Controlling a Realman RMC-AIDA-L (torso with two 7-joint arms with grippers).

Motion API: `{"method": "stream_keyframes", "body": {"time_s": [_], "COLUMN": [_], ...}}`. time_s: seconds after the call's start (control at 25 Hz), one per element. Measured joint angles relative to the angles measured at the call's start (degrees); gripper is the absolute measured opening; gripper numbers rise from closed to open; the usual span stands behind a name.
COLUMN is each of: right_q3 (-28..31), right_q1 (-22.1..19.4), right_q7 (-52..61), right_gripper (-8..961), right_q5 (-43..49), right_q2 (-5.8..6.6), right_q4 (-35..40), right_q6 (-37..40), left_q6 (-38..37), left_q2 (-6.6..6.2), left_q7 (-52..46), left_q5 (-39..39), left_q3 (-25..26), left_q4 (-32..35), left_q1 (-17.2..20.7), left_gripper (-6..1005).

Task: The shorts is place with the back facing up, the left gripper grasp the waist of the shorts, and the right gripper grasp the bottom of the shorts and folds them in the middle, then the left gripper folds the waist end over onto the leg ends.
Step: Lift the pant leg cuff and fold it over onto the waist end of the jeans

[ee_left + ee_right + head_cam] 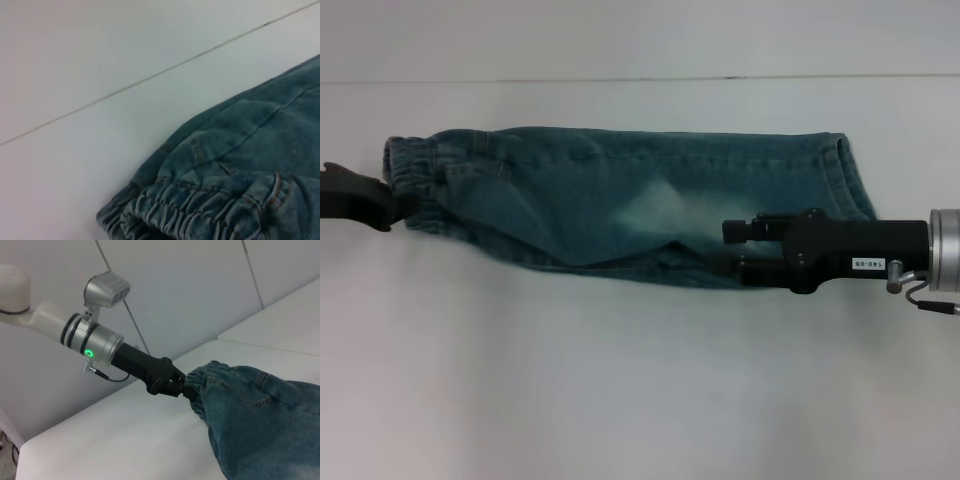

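The shorts (620,200) lie folded lengthwise on the white table (620,380), a long band of faded blue-green denim with a pale patch in the middle. The ruched waist (410,185) is at the left end, and my left gripper (390,205) is shut on it. The right wrist view shows that grip, the left gripper (182,385) pinching the elastic waist (205,380). The leg ends (845,175) lie flat at the right. My right gripper (732,248), on the labelled arm, is over the near right part of the shorts with its fingers apart. The waistband (190,210) is at the bottom of the left wrist view.
A seam in the table (620,80) runs across behind the shorts. Bare white table surface stretches in front of the shorts toward me. The left arm's silver wrist with a green light (90,345) reaches in over the table's edge.
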State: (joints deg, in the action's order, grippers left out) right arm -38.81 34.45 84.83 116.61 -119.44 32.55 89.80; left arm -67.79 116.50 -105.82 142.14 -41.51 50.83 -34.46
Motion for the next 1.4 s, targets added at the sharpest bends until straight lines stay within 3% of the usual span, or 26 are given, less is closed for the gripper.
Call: {"method": "stream_keyframes", "body": {"time_s": [0.44, 0.64, 0.76, 0.92, 1.04, 1.24, 1.4], "right_q3": [-1.3, -1.3, -1.3, -1.0, 1.0, 5.4, 7.0], "right_q1": [0.5, 0.8, 1.7, 4.8, 7.5, 13.5, 18.9], "right_q7": [-1.2, -9.7, -21.0, -41.6, -55.1, -66.0, -66.3], "right_gripper": [477, 254, 24, 28, 28, 27, 26], "right_q5": [-4.2, -15.8, -26.3, -45.5, -54.4, -55.0, -46.7], "right_q2": [-0.09, -0.28, -0.83, -1.26, -1.61, -1.81, -2.05], "right_q4": [-2.7, -9.4, -16.4, -29.2, -35.4, -41.8, -46.2], "right_q6": [-7.6, -17.7, -25.3, -32.4, -33.4, -36.8, -40.5], "left_q6": [-11.8, -19.3, -22.9, -26.2, -28.2, -30.4, -30.5], "left_q2": [0.04, -0.40, -0.47, -0.18, 0.27, 1.18, 1.24], "left_q7": [-1.4, -3.6, -5.1, -7.7, -10.0, -11.0, -11.0], "left_q5": [-0.1, -0.1, -0.1, -0.1, -0.1, -0.2, -0.2], "left_q3": [0.1, 0.1, 0.1, 0.0, -0.3, -0.4, -0.4], "left_q4": [9.5, 15.2, 18.2, 22.0, 24.5, 26.9, 26.9], "left_q1": [-1.5, -4.5, -7.0, -10.1, -12.8, -16.6, -18.6], "left_gripper": [101, 102, 102, 101, 101, 100, 99]}}
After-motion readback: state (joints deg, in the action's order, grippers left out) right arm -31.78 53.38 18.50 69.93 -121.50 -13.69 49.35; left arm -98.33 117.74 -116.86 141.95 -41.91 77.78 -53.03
